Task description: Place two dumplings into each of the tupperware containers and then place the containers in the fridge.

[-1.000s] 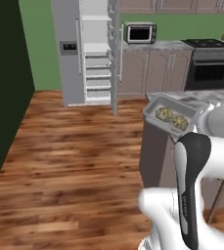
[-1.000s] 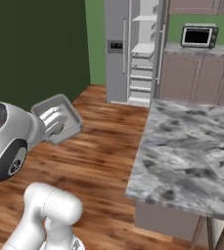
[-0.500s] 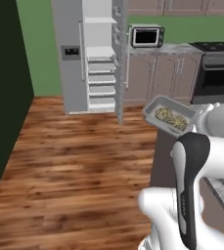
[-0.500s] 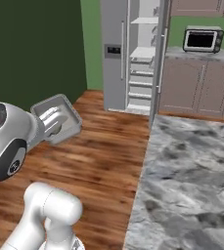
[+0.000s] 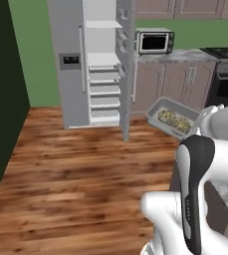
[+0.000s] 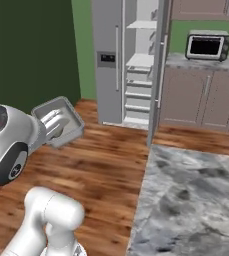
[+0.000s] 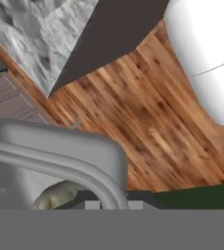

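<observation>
Carrying the grey tupperware container (image 5: 172, 118), dumplings (image 5: 174, 121) inside, gripper (image 6: 53, 125) clamped on its rim; any jolt before the open fridge (image 5: 93, 69) ahead could spill them.

A: You've got one grey tupperware container (image 5: 174, 118) up in the air, and inside it a lumpy tan-green heap of dumplings (image 5: 174, 121). It's too blurred for you to count them.

B: And appliances?

A: One fridge (image 5: 93, 64), its door open, with several white shelves (image 5: 104, 61) stacked inside. One microwave (image 5: 155, 41) on the back counter. One dark oven (image 5: 227, 79) at the right edge.

B: From the other side?

A: Same single container, same single fridge, one microwave, and one marble table (image 6: 191, 200) in front of you.
</observation>
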Tool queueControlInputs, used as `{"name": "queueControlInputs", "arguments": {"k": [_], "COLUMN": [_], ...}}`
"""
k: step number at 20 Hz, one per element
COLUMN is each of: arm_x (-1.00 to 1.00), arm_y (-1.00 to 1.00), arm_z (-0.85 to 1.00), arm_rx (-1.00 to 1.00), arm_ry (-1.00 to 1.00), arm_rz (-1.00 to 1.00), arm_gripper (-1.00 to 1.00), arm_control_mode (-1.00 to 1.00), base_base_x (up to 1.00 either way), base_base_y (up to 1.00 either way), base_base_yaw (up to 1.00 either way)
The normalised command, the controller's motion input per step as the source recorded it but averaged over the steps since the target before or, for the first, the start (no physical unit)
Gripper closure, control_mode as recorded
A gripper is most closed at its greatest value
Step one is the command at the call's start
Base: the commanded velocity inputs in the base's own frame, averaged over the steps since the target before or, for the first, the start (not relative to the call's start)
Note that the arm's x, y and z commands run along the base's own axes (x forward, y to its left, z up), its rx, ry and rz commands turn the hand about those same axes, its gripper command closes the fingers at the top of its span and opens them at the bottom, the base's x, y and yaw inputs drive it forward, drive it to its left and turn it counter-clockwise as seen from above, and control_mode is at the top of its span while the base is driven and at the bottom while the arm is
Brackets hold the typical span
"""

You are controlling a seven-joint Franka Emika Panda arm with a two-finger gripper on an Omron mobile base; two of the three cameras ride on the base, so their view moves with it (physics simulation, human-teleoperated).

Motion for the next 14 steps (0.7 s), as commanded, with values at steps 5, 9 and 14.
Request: {"name": "queueControlInputs", "arguments": {"k": [5,9,14], "arm_x": [0.0,0.0,0.0], "arm_y": [0.0,0.0,0.0], "arm_z": [0.0,0.0,0.0], "arm_rx": [0.0,0.0,0.0], "arm_ry": [0.0,0.0,0.0], "arm_rz": [0.0,0.0,0.0], "arm_gripper": [1.0,1.0,1.0], "arm_control_mode": [1.0,1.0,1.0], "base_base_x": [1.0,1.0,0.93], "base_base_y": [0.18,0.34,0.27], "base_base_yaw": [-0.02,0.0,-0.02]}}
